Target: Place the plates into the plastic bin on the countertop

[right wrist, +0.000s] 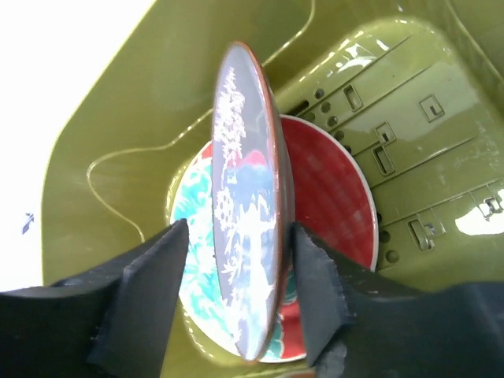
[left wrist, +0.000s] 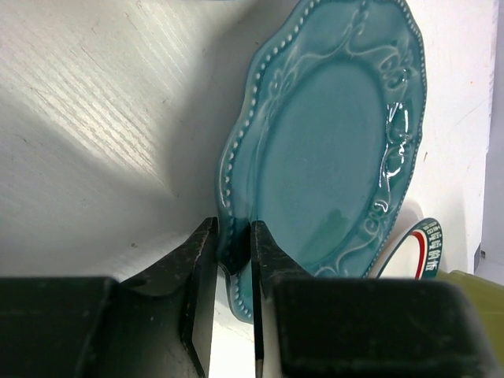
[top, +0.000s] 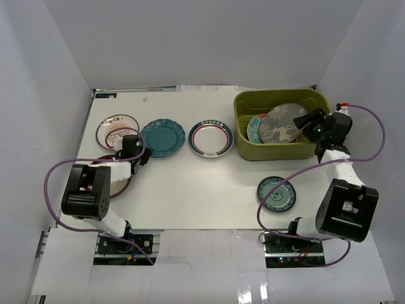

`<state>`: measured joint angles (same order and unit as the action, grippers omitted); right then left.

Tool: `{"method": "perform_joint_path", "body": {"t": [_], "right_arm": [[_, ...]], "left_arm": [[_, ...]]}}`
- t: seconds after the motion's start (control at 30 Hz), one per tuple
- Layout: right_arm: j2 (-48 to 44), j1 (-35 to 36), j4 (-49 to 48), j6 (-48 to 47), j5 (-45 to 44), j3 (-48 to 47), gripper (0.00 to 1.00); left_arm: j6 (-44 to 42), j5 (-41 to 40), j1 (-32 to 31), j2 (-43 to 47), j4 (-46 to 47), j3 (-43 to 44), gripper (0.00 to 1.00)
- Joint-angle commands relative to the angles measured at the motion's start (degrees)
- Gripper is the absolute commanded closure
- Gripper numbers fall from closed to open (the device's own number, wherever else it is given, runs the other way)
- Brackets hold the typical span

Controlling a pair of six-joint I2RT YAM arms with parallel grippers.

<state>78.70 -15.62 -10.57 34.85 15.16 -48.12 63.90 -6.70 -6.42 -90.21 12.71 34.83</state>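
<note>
My left gripper (top: 140, 154) (left wrist: 234, 236) is shut on the near rim of the teal scalloped plate (top: 163, 137) (left wrist: 331, 142), which lies on the white countertop (top: 190, 183). My right gripper (top: 308, 123) (right wrist: 240, 228) is open inside the olive plastic bin (top: 243, 111) (right wrist: 118, 118). The grey deer-patterned plate (top: 281, 123) (right wrist: 240, 157) stands on edge between its fingers, with a gap on the left side only. Under it lies a red-and-teal plate (top: 254, 128) (right wrist: 331, 189).
On the countertop lie an orange sunburst plate (top: 118, 130), a white red-rimmed plate (top: 211, 139) (left wrist: 421, 252) and a small teal-white plate (top: 276, 193). A dark red plate (top: 122, 185) is partly hidden under the left arm. White walls close in the sides.
</note>
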Motion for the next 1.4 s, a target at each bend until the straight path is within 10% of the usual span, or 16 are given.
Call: {"method": "perform_joint_path", "body": {"t": [0.0,0.2,1.0,1.37], "right_arm": [[0.06,0.41,5.55,-2.77,-1.62,2.41,0.28],[-4.34,0.59,7.14,-4.79,-3.38,3.82,0.02],[-7.15,11.04,21.91,-17.89,-22.27,0.92,0.1],[-12.86,11.22,24.1,-15.6,-5.41,-8.04,0.1]], "left_arm": [[-4.22,-2.79,-1.05,3.02,-4.01,-2.39,1.0],[-6.77,-2.97,-2.98,12.41,-2.6,-5.64,1.0],[-9.06,9.05,-3.6,49.43,-4.18,-7.15,1.0],[-6.34,19.17,-3.6,55.85,-4.54,-1.17,1.0]]}}
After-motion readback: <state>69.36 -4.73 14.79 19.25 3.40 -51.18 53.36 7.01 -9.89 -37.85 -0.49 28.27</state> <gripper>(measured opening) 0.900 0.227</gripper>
